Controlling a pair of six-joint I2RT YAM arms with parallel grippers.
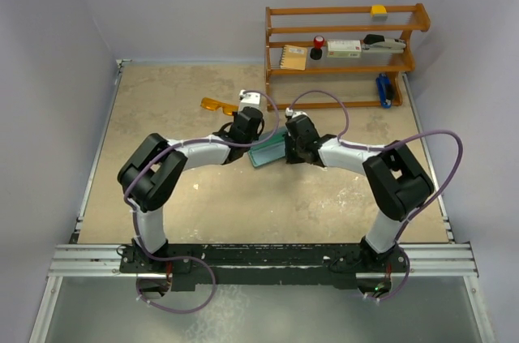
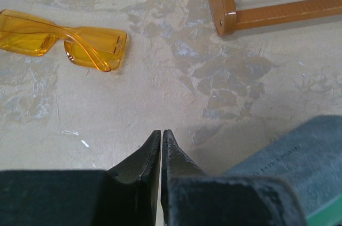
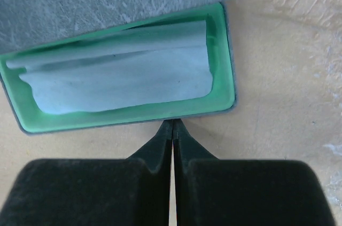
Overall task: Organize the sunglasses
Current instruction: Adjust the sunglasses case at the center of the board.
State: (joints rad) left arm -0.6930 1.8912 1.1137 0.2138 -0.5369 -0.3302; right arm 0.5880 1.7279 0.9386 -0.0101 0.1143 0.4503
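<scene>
Sandy tabletop (image 1: 162, 189) spreads wide toward the left wall. The sunglasses (image 2: 69, 41) lie flat at far centre, apart from the shelf (image 2: 224, 7) foot. Both claws are pinched shut and hold nothing: the left gripper (image 2: 161, 134) near-right of the glasses, the right gripper (image 3: 172, 124) at the open case's (image 3: 223, 76) near rim.

Both arms reach forward and bend inward, left hand (image 2: 161, 133) and right hand (image 3: 172, 124) closed tight.
</scene>
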